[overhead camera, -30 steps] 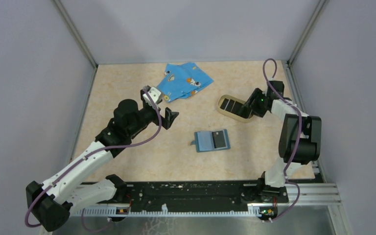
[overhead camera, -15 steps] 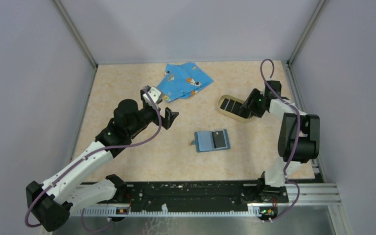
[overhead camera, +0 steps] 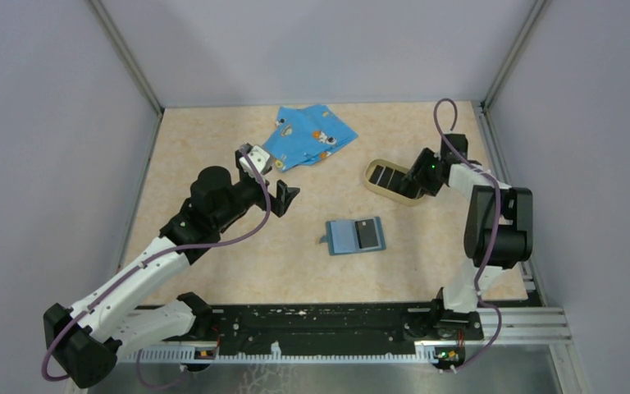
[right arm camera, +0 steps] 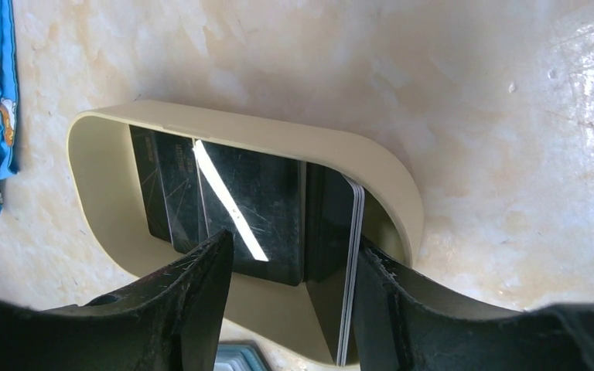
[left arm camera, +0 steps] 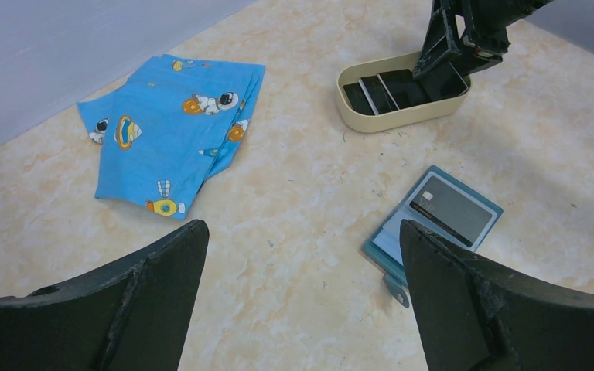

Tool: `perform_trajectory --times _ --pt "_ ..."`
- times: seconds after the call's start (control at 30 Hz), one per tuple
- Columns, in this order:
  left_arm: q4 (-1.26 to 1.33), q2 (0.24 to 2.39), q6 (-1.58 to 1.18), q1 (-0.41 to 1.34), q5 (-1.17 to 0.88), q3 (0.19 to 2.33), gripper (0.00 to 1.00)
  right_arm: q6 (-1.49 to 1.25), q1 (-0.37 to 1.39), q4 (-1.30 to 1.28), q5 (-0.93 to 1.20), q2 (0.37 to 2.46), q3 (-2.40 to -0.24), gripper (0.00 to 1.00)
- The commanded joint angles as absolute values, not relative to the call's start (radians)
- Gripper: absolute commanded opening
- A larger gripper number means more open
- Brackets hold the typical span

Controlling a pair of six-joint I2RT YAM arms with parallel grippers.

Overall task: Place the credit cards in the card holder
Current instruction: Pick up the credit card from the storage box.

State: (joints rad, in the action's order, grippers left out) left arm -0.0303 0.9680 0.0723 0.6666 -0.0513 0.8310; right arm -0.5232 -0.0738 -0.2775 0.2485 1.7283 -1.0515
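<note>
**Three things on the beige tabletop**

On the tabletop [overhead camera: 295, 271], a folded blue cartoon-print cloth [overhead camera: 308, 135] lies at the far side, with a tan oval tray [left arm camera: 398, 118] to its right. Toward the near edge, the teal card holder [overhead camera: 344, 238] lies open and flat, well apart from both.

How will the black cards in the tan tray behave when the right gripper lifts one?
The credit cards look thin and glossy: probably light, stiff, slippery to pinch. They overlap in the tan tray, so lifting one may drag a neighbour. The tilted card at the wall shows its edge, likely easiest to grasp.
</note>
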Motion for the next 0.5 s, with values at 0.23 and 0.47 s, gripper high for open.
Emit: perform_trajectory --times 0.23,0.47 --pt "-0.025 0.956 0.075 0.663 -0.046 0.828 0.99 -0.492 -0.073 -0.273 0.280 1.766 -1.077 0.46" --pt "-0.024 0.956 0.075 0.663 -0.046 0.828 0.99 -0.471 -0.109 -0.265 0.351 1.762 -1.073 0.45"
